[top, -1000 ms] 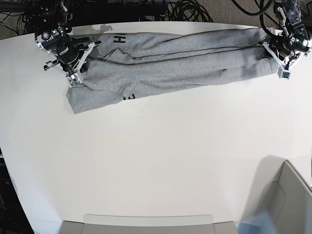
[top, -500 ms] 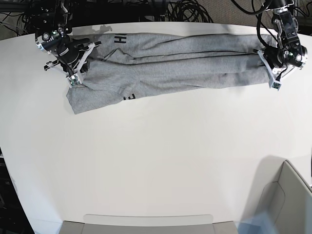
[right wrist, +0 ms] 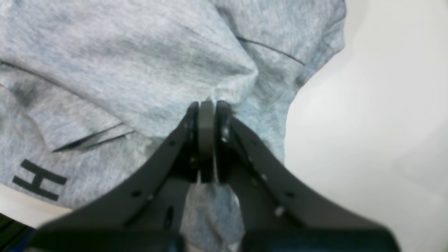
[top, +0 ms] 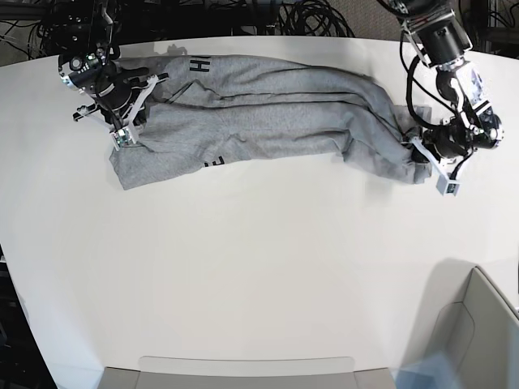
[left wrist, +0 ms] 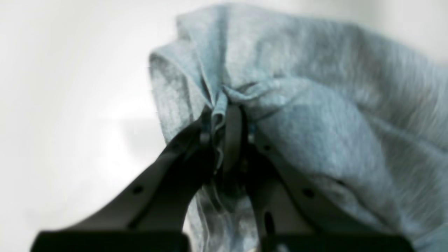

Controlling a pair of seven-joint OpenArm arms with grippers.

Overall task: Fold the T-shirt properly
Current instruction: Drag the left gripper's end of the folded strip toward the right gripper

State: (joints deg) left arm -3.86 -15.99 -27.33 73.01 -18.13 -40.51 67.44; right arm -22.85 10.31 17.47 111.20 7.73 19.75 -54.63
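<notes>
Both arms' fingers pinched on the T-shirt.

On the heather light-grey cotton T-shirt a bold black block capital "H" reads clearly near one edge in the right wrist view, while the base view shows that letter, and part of another at the lower fold, too small to read.
</notes>
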